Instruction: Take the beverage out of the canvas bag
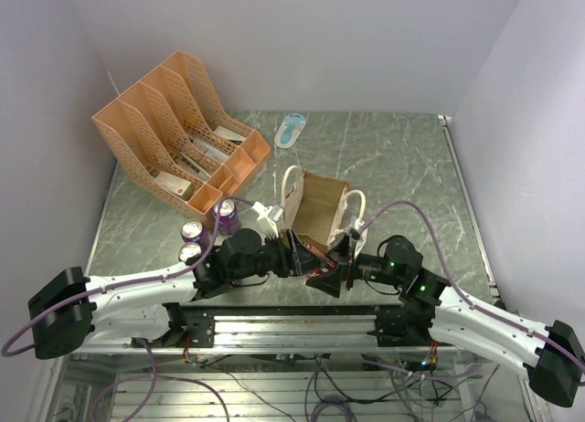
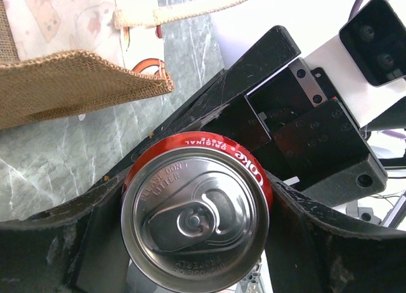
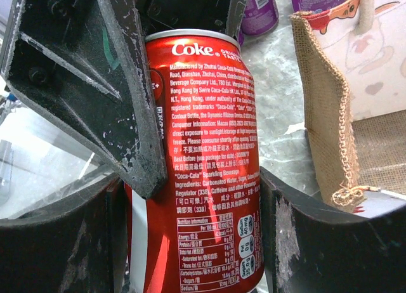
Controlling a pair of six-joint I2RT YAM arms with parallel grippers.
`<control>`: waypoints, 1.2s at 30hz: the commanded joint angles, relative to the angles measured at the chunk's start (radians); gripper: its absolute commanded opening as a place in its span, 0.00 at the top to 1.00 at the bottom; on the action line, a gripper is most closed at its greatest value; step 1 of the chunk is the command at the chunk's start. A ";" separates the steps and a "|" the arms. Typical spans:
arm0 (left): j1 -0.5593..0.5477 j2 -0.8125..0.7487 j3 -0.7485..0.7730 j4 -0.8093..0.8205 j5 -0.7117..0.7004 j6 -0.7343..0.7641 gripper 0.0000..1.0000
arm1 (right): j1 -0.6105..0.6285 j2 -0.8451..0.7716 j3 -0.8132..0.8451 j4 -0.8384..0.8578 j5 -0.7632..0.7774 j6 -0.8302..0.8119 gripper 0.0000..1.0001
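"Where was the red Coke can (image 3: pixel 209 166)?"

"Outside the canvas bag (image 1: pixel 320 203), just below it, near the middle of the top picture."

"Who held it?"

"Both arms did. The left gripper (image 1: pixel 297 256) squeezed it from the left. The right gripper (image 1: pixel 336 269) pinched it from the right. Their fingers stood only as wide as the can."

My desk (image 1: pixel 402 166) is a green marbled slab. On it I see an orange file rack (image 1: pixel 178 130) at the far left and the canvas bag (image 1: pixel 320 207) standing open near the middle. A purple can (image 1: pixel 226 217) stands left of the bag, with two more cans (image 1: pixel 192 230) just beside it. A small pale blue-and-white item (image 1: pixel 292 130) lies toward the far edge.
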 commanded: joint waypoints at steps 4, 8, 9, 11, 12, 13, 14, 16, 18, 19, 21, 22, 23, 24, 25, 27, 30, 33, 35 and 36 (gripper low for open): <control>-0.026 -0.054 0.067 0.056 -0.020 0.019 0.93 | 0.013 0.022 0.053 0.018 0.031 -0.033 0.76; -0.026 -0.099 0.061 0.003 -0.049 0.033 0.93 | 0.013 0.036 0.053 0.010 0.064 -0.018 0.39; -0.026 -0.112 0.061 -0.014 -0.059 0.036 0.93 | 0.013 0.039 0.054 0.001 0.079 -0.013 0.30; -0.026 -0.141 0.059 -0.050 -0.082 0.043 0.93 | 0.012 0.043 0.061 -0.022 0.099 -0.006 0.11; -0.026 -0.155 0.060 -0.071 -0.094 0.048 0.93 | 0.013 0.045 0.069 -0.046 0.114 -0.003 0.05; -0.026 -0.169 0.062 -0.094 -0.106 0.052 0.93 | 0.013 0.048 0.077 -0.063 0.126 -0.001 0.01; -0.026 -0.180 0.062 -0.114 -0.120 0.060 0.93 | 0.012 0.053 0.085 -0.082 0.135 0.000 0.00; -0.026 -0.195 0.066 -0.146 -0.144 0.073 0.93 | 0.013 0.059 0.099 -0.110 0.145 -0.001 0.00; -0.026 -0.207 0.079 -0.192 -0.171 0.093 0.93 | 0.012 0.058 0.107 -0.131 0.155 0.006 0.00; -0.026 -0.211 0.087 -0.228 -0.186 0.104 0.93 | 0.013 0.052 0.108 -0.139 0.156 0.010 0.00; -0.026 -0.224 0.104 -0.291 -0.225 0.129 0.93 | 0.013 0.036 0.111 -0.156 0.163 0.013 0.00; -0.026 -0.232 0.112 -0.322 -0.245 0.143 0.93 | 0.012 0.030 0.111 -0.167 0.171 0.014 0.00; -0.026 -0.242 0.120 -0.358 -0.269 0.156 0.93 | 0.013 0.026 0.115 -0.182 0.185 0.016 0.00; -0.026 -0.255 0.131 -0.397 -0.304 0.172 0.93 | 0.013 0.023 0.119 -0.203 0.205 0.016 0.00; -0.026 -0.269 0.140 -0.440 -0.331 0.182 0.93 | 0.013 0.023 0.127 -0.230 0.233 0.018 0.00; -0.026 -0.299 0.150 -0.515 -0.381 0.196 0.93 | 0.012 0.027 0.142 -0.282 0.287 0.022 0.00; -0.026 -0.368 0.159 -0.619 -0.445 0.204 0.93 | 0.013 0.030 0.160 -0.347 0.343 0.026 0.00; -0.026 -0.438 0.178 -0.729 -0.506 0.207 0.93 | 0.013 0.014 0.156 -0.386 0.401 0.028 0.00; -0.026 -0.488 0.198 -0.806 -0.551 0.209 0.93 | 0.013 0.001 0.148 -0.389 0.423 0.034 0.00; -0.026 -0.511 0.209 -0.846 -0.576 0.208 0.93 | 0.013 -0.006 0.145 -0.384 0.426 0.035 0.00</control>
